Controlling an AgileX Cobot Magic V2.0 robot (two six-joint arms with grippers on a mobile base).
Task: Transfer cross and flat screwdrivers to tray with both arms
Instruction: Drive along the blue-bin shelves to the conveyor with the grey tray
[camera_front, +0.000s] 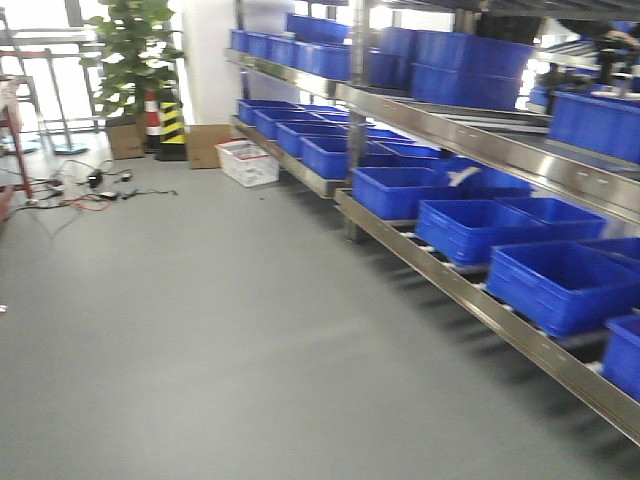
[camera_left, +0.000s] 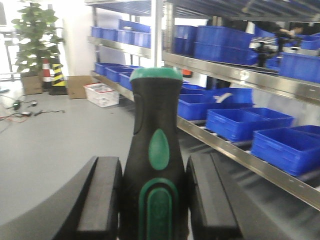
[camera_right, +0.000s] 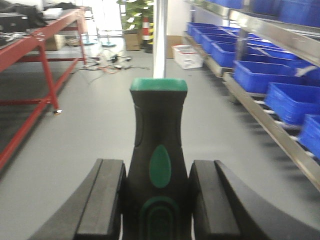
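In the left wrist view a black screwdriver handle with green inlays and a green cap (camera_left: 156, 150) stands up between the two black fingers of my left gripper (camera_left: 154, 200), which is shut on it. The right wrist view shows the same kind of handle (camera_right: 159, 155) clamped by my right gripper (camera_right: 157, 200), also shut. Both blade tips are out of view, so cross and flat cannot be told apart. The tray is out of view. Neither gripper appears in the front view.
A long steel rack (camera_front: 470, 130) with several blue plastic bins (camera_front: 560, 280) runs along the right. A white basket (camera_front: 247, 162), a potted plant (camera_front: 135, 60) and a striped cone (camera_front: 153, 118) stand at the far end of the grey floor (camera_front: 200, 330). A red bench (camera_right: 35, 45) is on the left.
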